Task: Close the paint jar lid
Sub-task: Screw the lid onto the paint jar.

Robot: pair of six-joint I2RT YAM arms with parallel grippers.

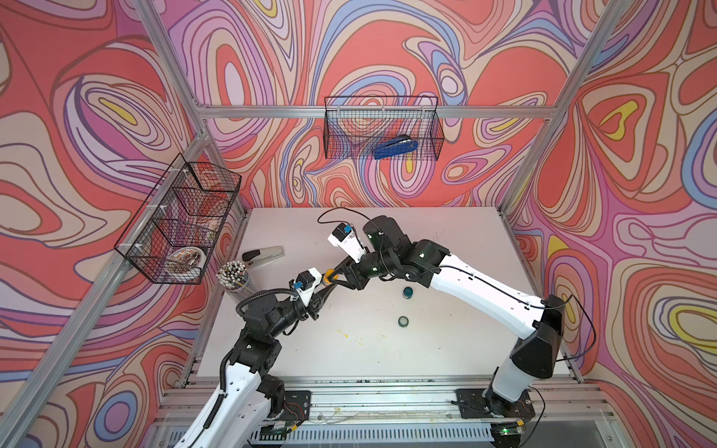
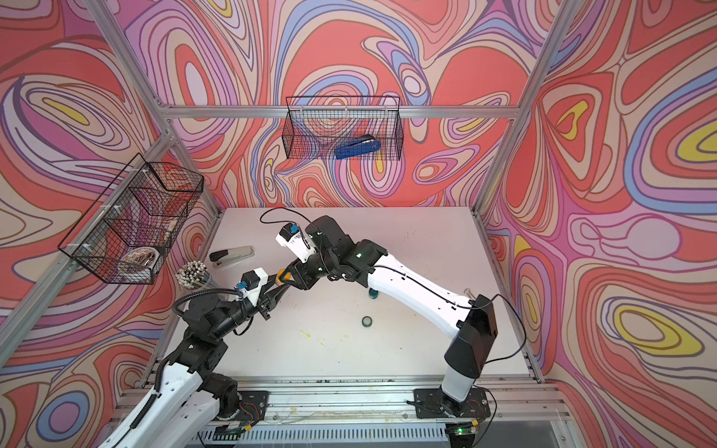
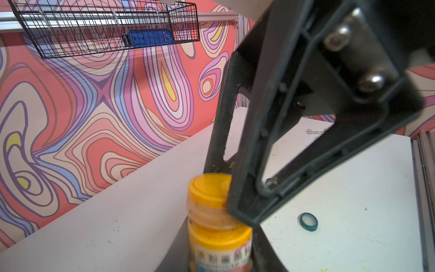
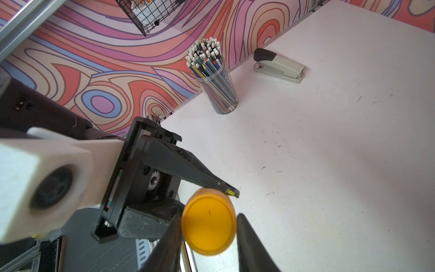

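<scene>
The yellow paint jar (image 3: 220, 245) with a printed label is held above the table's left middle by my left gripper (image 3: 219, 259), which is shut on its body. In both top views the jar (image 1: 329, 277) (image 2: 281, 277) shows between the two grippers. The yellow lid (image 4: 208, 227) sits on the jar's neck (image 3: 207, 188). My right gripper (image 4: 209, 235) is closing on the lid, one finger against each side of its rim. A finger (image 4: 200, 174) of the left gripper lies along the jar's far side.
A small teal jar (image 1: 408, 291) and a loose teal lid (image 1: 403, 321) lie on the table under the right arm. A cup of pencils (image 1: 234, 276) and a grey stapler (image 1: 263, 255) stand at the left. Wire baskets (image 1: 382, 128) (image 1: 178, 221) hang on the walls.
</scene>
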